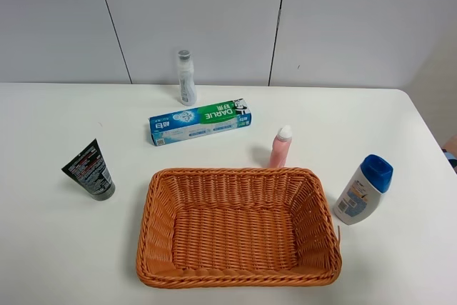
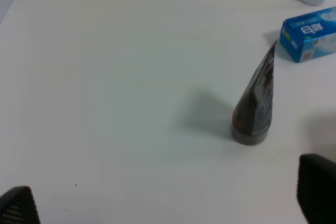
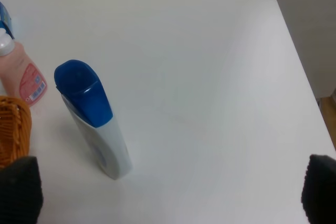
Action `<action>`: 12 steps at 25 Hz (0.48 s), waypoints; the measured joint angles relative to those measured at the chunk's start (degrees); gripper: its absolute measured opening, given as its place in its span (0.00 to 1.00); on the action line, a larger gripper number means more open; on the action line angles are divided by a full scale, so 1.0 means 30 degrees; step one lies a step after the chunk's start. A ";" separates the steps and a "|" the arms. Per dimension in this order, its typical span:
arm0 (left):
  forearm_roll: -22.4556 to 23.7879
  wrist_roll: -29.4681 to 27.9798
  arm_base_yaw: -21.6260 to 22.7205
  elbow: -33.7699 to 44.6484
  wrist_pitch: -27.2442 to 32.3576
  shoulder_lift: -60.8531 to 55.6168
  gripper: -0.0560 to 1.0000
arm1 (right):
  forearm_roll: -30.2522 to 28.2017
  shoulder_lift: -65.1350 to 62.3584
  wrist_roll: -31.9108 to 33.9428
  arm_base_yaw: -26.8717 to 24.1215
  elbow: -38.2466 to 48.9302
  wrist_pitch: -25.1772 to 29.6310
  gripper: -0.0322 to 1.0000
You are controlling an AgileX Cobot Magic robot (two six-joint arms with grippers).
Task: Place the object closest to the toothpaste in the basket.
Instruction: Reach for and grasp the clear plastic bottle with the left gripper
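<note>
Hanging wide open over the white tabletop, the left gripper holds nothing: only the dark tips of its two fingers show, far apart, with bare table between them. Ahead of it, off toward one finger, a black conical tube stands on its cap, well clear of both tips. Beyond that tube, farther from this gripper, lies the blue, green and white toothpaste carton, flat on a long side. Farther again stands the small white bottle with a grey cap, of which the left wrist view catches just the base. Seen from the high camera, this bottle is upright just beside the carton's far long edge and sits nearer to it than any other item; whether the two touch cannot be told. The right gripper is likewise spread wide with nothing in its grasp, its dark fingertips far apart over bare table. Just ahead of it, touching neither finger, a white bottle with a blue flip cap stands upright. Beyond that, a pink bottle with a white cap stands close to the rim of the orange-brown woven wicker basket, one corner of which lies just ahead of one right finger. From above, the pink bottle stands near the carton's end, with a wider gap than the white bottle leaves.
</note>
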 joint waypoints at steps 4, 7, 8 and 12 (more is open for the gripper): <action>0.0000 0.0000 0.0000 0.0000 0.0000 0.0000 0.99 | 0.0000 0.0000 0.0000 0.0000 0.0000 0.0000 0.99; 0.0000 0.0000 0.0000 0.0000 0.0000 0.0000 0.99 | 0.0000 0.0000 0.0000 0.0000 0.0000 0.0000 0.99; 0.0000 0.0000 0.0000 0.0000 0.0000 0.0000 0.99 | 0.0000 0.0000 0.0000 0.0000 0.0000 0.0000 0.99; 0.0000 0.0000 0.0000 0.0000 0.0000 0.0000 0.99 | 0.0000 0.0000 0.0000 0.0000 0.0000 0.0000 0.99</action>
